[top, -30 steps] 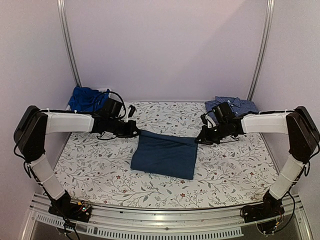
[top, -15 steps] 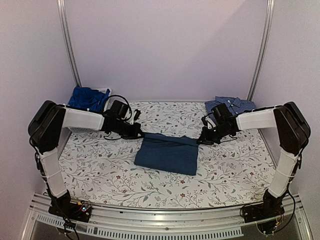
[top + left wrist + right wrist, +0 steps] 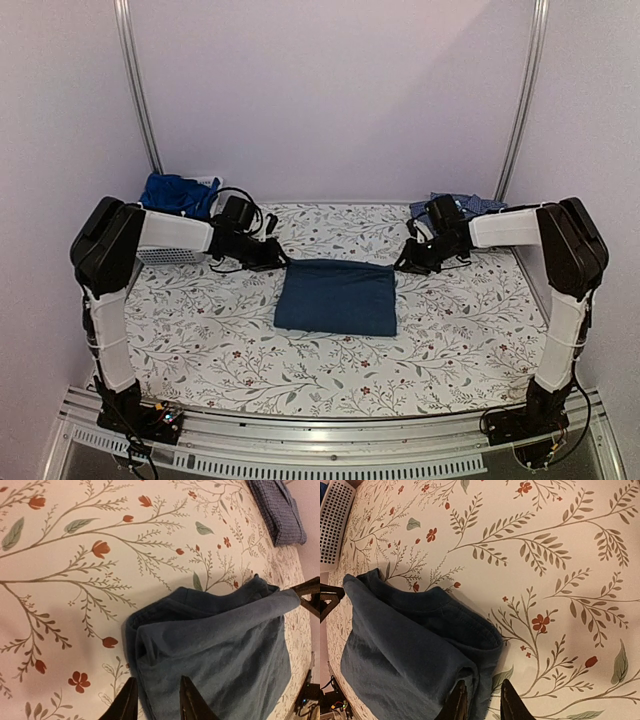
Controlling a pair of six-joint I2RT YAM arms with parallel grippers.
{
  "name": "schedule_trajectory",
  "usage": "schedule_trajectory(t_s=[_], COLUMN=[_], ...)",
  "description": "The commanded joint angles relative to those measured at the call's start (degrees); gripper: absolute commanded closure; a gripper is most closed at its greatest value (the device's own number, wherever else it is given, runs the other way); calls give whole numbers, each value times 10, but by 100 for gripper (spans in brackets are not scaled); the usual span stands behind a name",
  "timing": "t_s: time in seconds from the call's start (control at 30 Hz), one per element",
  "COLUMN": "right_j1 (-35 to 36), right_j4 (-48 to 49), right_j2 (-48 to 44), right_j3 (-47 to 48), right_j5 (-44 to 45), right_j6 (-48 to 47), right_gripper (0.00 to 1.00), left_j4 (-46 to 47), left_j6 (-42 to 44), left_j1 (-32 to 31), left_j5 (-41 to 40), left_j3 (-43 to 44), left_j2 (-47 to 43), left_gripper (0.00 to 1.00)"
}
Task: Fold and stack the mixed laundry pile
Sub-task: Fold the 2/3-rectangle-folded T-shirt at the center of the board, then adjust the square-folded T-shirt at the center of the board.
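Navy cotton: the dark navy T-shirt (image 3: 337, 298) lies folded into a flat rectangle mid-worktop (image 3: 200, 340), on a floral-print cover.

Left fingers (image 3: 158, 680) sit at the T-shirt's far-left corner, parted by a narrow gap. The cloth edge lies flat under the gap and does not look pinched. Right fingers (image 3: 482, 682) are the same at the far-right corner: a narrow gap, with the rolled hem under it loose on the worktop.

Other laundry, placed from the T-shirt:
- bright royal-blue garment (image 3: 172, 192): far-left, bunched, in the white mesh basket (image 3: 160, 256)
- blue small-checked shirt (image 3: 279, 510): far-right, well apart, lying on the worktop

Hidden or unclear:
- The left arm covers most of the basket. Only a strip of mesh shows below the forearm, plus a corner in the right wrist view.
- The right arm's wrist covers much of the checked shirt in the top view, so collar and buttons can't be made out.
- Both wrist views cut their own fingers off at the bottom edge, so only the tips show.
- Each wrist view catches the opposite fingers as a dark sliver at the frame edge, too little to read.
- How many layers are in the fold can't be told.

Versus a second ago:
- The T-shirt was a skewed sheet spreading toward the near edge. Now it is shorter and square-edged.
- Both arms have pulled their elbows in and up.
- The checked shirt is more covered than before.
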Motion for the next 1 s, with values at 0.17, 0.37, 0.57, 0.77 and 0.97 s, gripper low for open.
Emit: schedule_trajectory(t_s=[0.17,0.37,0.57,0.77,0.97], right_j1=[-13,9,65,65,12], right_j4=[4,63,137,94,79], right_j2=[-65,-151,-71,2,-56], right_j3=[-9,-75,-52,17,-32], right_j5=[-3,-93,-167,-113,-65], right_j6=[-17,-25,7,-18,-67], right_gripper=[43,31,31,34,34], left_j4=[25,81,167,162,170], left_j6=[-3,26,20,22,1], left_j1=[32,25,6,7,61], left_j5=[-14,57,133,127,95], left_j3=[-40,-102,-106,-68,-104], left_j2=[-101,-150,-87,-44,-50], left_gripper=[43,35,34,35,35])
